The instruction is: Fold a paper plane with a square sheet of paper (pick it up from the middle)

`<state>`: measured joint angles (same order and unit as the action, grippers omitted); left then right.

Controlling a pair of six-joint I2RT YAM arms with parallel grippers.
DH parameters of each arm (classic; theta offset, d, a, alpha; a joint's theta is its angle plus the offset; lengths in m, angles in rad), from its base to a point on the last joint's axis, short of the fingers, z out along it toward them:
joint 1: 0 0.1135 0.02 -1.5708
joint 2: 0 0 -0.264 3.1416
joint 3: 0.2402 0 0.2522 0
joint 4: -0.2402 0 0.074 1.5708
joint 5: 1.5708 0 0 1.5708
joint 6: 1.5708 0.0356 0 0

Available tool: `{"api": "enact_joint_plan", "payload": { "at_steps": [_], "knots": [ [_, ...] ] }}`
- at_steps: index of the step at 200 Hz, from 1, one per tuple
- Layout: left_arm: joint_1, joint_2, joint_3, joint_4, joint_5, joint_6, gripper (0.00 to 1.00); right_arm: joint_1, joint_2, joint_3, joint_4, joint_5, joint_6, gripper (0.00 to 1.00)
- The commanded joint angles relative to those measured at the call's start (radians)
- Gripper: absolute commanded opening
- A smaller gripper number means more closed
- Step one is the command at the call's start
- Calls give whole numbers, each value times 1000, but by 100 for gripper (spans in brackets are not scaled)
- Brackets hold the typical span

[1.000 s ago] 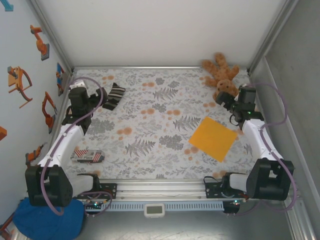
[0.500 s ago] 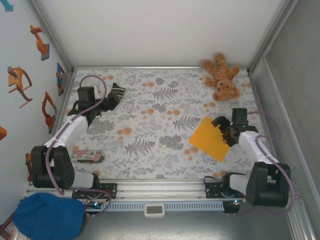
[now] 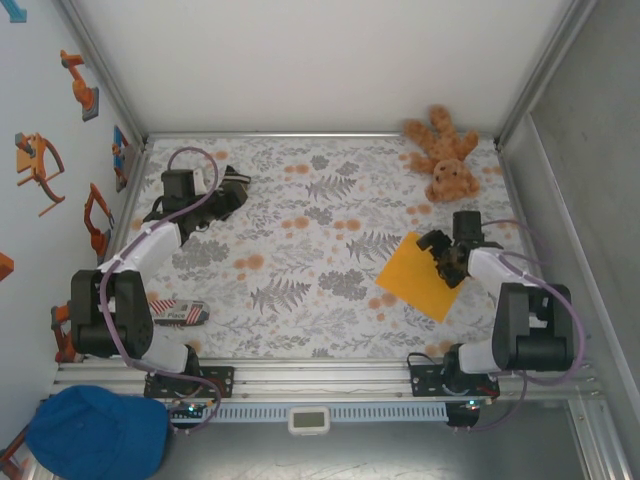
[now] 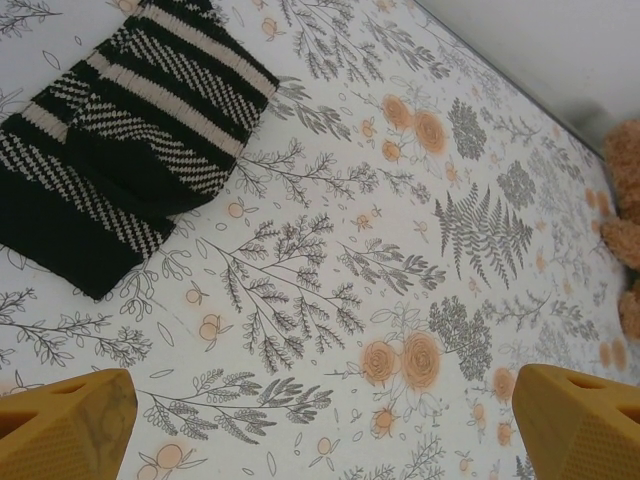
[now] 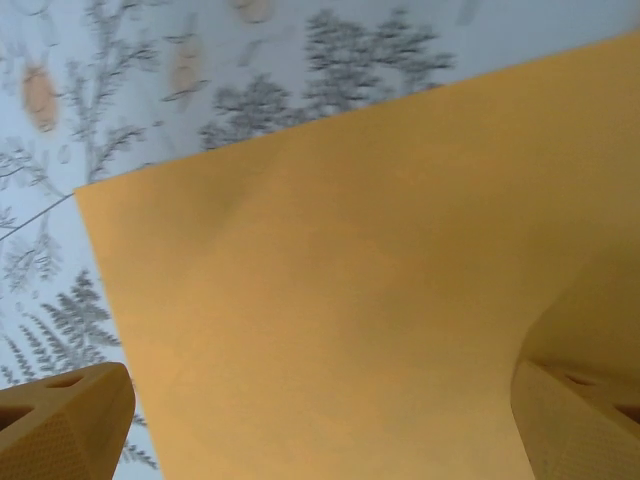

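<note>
The square sheet of paper (image 3: 412, 278) is orange-yellow and lies flat on the flowered table at the right, turned like a diamond. My right gripper (image 3: 441, 256) hangs open over its right part. In the right wrist view the sheet (image 5: 330, 290) spreads under the right gripper (image 5: 320, 440), one yellow finger (image 5: 60, 425) off its left edge and the other finger (image 5: 585, 420) over the paper, nothing held. My left gripper (image 3: 222, 196) is open at the far left. In the left wrist view the left gripper (image 4: 320, 430) has only bare tablecloth between its fingertips.
A black-and-white striped sock (image 3: 240, 182) (image 4: 120, 150) lies right by the left gripper. A brown teddy bear (image 3: 445, 155) (image 4: 625, 200) sits in the back right corner. A small red-striped item (image 3: 175, 312) lies near the front left. Side walls (image 3: 540, 200) close in.
The right gripper has come back from beside the teddy bear and now hangs over the paper's right part. The left gripper has swung right, up to the sock.
</note>
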<state>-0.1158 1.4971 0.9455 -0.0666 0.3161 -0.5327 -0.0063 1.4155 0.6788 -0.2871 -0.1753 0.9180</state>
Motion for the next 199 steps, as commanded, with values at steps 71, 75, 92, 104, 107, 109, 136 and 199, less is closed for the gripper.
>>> {"api": "enact_joint_plan", "payload": {
  "at_steps": [71, 75, 92, 104, 107, 109, 136, 199],
  "knots": [
    [-49, 66, 35, 2, 77, -52, 96, 342, 356, 279, 141, -91, 74, 96],
    [-53, 69, 37, 0, 77, -52, 96, 360, 375, 298, 146, -97, 76, 96],
    [-69, 80, 39, -8, 72, -56, 96, 425, 453, 371, 152, -130, 60, 96],
    [-77, 86, 39, -16, 66, -56, 96, 461, 497, 420, 144, -156, 37, 96],
    [-79, 87, 40, -19, 65, -57, 96, 471, 508, 433, 140, -163, 32, 96],
    [-80, 88, 40, -21, 64, -58, 96, 476, 514, 441, 135, -165, 28, 96],
    [-96, 107, 50, -40, 72, -75, 96, 534, 566, 523, 87, -196, -30, 95],
    [-277, 180, 166, -126, 84, -126, 98, 442, 359, 523, 111, -192, -58, 93]
  ]
}}
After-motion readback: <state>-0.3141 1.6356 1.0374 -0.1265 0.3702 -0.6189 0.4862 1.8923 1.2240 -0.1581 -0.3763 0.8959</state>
